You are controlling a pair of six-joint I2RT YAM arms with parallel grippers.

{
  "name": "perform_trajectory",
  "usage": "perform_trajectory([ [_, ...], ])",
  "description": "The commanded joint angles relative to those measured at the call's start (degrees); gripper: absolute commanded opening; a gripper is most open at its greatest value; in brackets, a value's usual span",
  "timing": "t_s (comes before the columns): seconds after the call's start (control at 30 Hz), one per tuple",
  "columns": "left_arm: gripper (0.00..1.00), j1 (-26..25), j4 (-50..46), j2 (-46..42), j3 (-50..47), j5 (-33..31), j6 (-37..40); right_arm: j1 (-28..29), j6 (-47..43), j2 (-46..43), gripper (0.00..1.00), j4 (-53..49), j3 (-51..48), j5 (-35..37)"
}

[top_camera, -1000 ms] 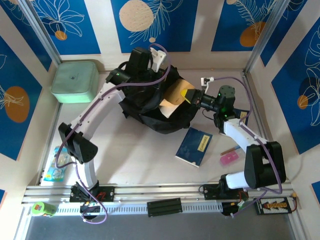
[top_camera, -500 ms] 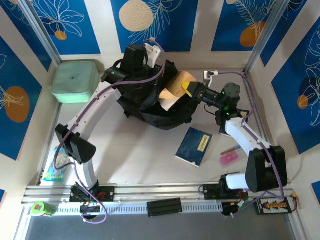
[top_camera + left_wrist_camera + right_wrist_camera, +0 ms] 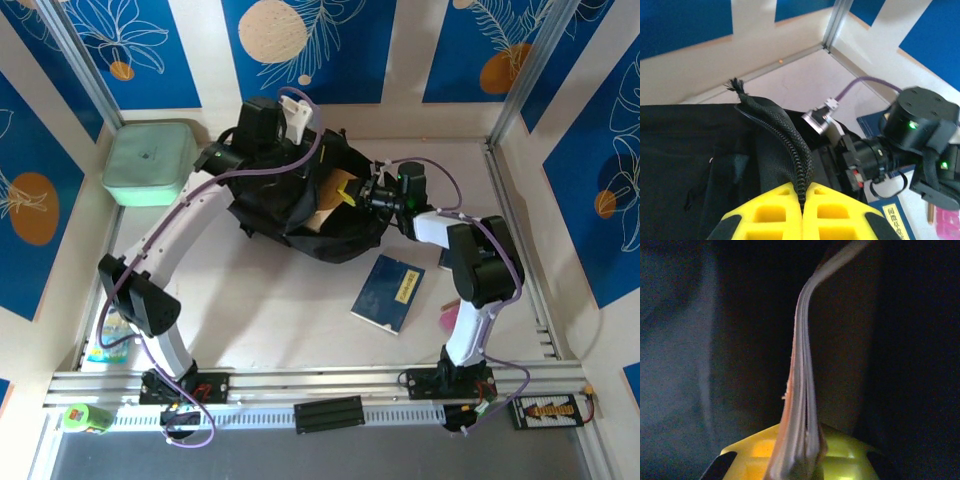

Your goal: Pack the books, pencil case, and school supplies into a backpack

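The black backpack (image 3: 300, 215) lies at the back middle of the table. My left gripper (image 3: 268, 150) is shut on its zipper edge (image 3: 790, 145) and holds the opening up; the yellow fingers (image 3: 775, 215) pinch the black braid. My right gripper (image 3: 346, 192) reaches into the opening from the right, shut on a thin book (image 3: 330, 200) whose tan side faces up. In the right wrist view the book's page edges (image 3: 802, 390) stand between the yellow fingers, with dark fabric all round. A second, dark blue book (image 3: 388, 292) with a yellow label lies on the table.
A mint-green box (image 3: 150, 162) sits at the back left. A pink eraser (image 3: 452, 317) and a pencil lie near the right arm's base. A pale patterned pouch (image 3: 105, 345), possibly the pencil case, lies by the left arm. Walls close in at the back and both sides.
My right gripper has moved left and carried the book deeper into the backpack, so less tan cover shows. The left gripper has shifted slightly left, still holding the zipper edge.
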Motion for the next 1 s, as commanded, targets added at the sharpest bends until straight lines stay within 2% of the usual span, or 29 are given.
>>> perform_trajectory([
  [0.0,0.00,0.38,6.02,-2.75,-1.41,4.41,0.01,1.28,-10.80,-0.04,0.11,-15.09,5.97,4.45],
  [0.07,0.00,0.38,6.08,-2.33,-2.68,4.85,0.19,2.59,-13.25,1.86,0.14,-23.20,10.17,7.29],
  [0.3,0.00,0.37,5.61,-0.55,-3.20,4.66,0.47,5.33,-15.33,9.96,0.22,-39.93,25.46,14.25],
  [0.37,0.00,0.47,4.88,-0.05,-3.19,2.61,1.07,5.25,-15.45,8.60,0.31,-42.67,25.73,16.16],
  [0.5,0.00,0.63,2.76,1.56,-3.61,-1.25,3.37,4.78,-17.81,0.03,0.52,-48.35,20.86,17.56],
  [0.57,0.00,0.82,2.23,2.35,-4.56,-2.88,4.44,4.42,-18.60,-6.57,0.59,-50.27,15.78,17.52],
  [0.7,0.00,0.87,2.90,4.07,-6.45,-1.97,5.15,4.21,-19.90,-18.86,0.65,-56.17,6.90,23.22],
  [0.77,0.00,0.88,3.87,4.79,-7.65,2.27,3.96,4.15,-20.16,-23.95,0.66,-60.42,2.51,28.87],
  [0.8,0.04,0.75,3.90,5.05,-8.05,4.13,3.23,3.93,-19.97,-25.78,0.67,-61.99,0.66,30.78],
  [0.83,0.18,0.72,3.56,5.18,-8.35,6.61,2.34,3.67,-19.66,-27.61,0.67,-63.38,-1.43,32.69],
  [0.87,0.40,0.72,3.14,4.99,-8.86,8.06,1.14,3.31,-19.51,-29.23,0.67,-64.29,-3.41,34.20],
  [0.9,0.57,0.75,3.26,4.30,-9.98,8.40,-0.17,3.01,-19.29,-30.51,0.67,-64.96,-4.94,35.36],
  [0.93,0.70,0.88,3.92,2.85,-12.14,7.54,-1.80,2.56,-18.85,-31.73,0.68,-65.73,-6.52,36.21],
  [0.97,0.79,0.90,5.33,0.89,-15.19,6.63,-3.70,2.18,-18.55,-32.66,0.68,-66.22,-7.78,36.82],
])
